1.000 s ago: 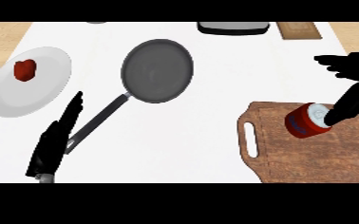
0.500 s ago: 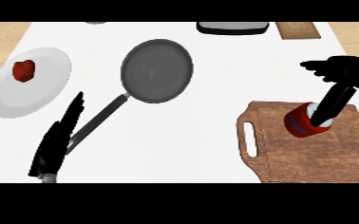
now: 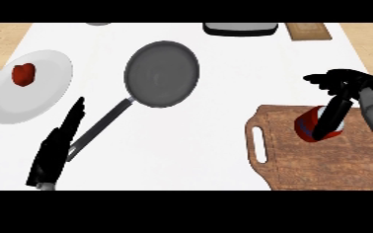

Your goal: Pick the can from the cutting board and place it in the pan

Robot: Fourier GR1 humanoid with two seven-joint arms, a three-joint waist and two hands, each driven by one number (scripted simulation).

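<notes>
Upper left: a white plate (image 3: 44,96) carries a small red item (image 3: 24,74). Lower left: the left hand (image 3: 55,153) lies on the table (image 3: 218,143) with its fingers straight, released, touching or just beside the pan's handle (image 3: 102,123). Centre: the pan (image 3: 162,74), grey, sits apart from the plate. Lower right: the cutting board (image 3: 291,165) bears the can (image 3: 307,124), red and upright. Right edge: the right hand (image 3: 342,83) is spread above the can and not clenched, with one finger lying across it.
</notes>
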